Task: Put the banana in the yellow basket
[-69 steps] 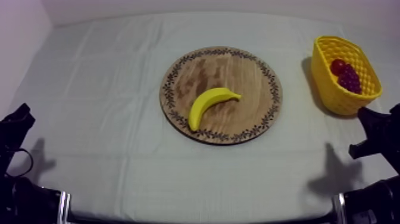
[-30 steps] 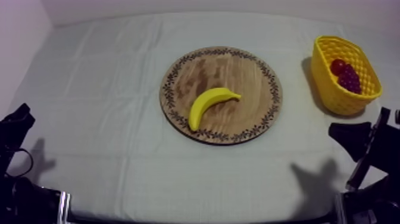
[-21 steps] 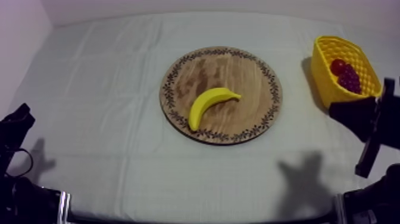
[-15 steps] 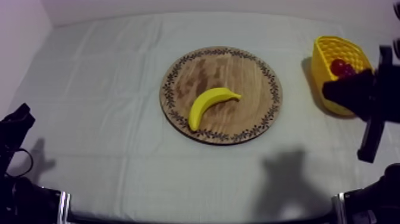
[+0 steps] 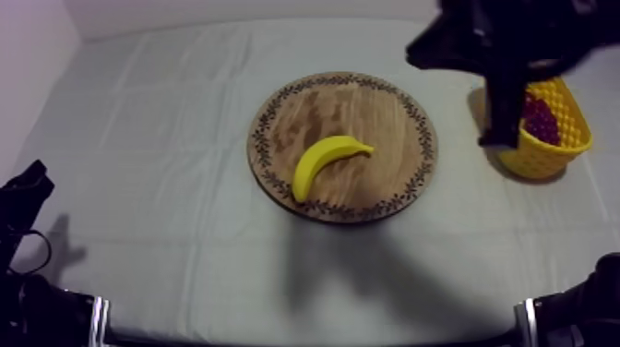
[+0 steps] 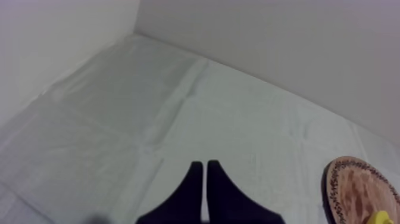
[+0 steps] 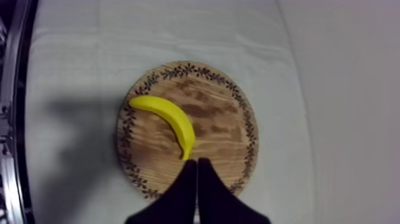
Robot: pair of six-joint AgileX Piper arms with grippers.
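Top view, frame centre: banana (image 5: 325,163) lies on wooden board (image 5: 369,111) as right gripper (image 7: 195,161), jaws pressed together, hovers high beyond the board's far-right edge; reaching in unopened could shove it off.

My left arm (image 5: 23,198) sits low at its side; left gripper (image 6: 205,173) fingers pressed together in a narrow wedge; right arm (image 5: 517,37) held high, reaching inward; right gripper (image 7: 196,170) likewise closed, empty.

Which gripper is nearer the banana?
Right. The right gripper hangs high beyond the wooden board's far-right edge, pointing near one end of the banana. The left gripper rests off the board, over the cloth at the left side.
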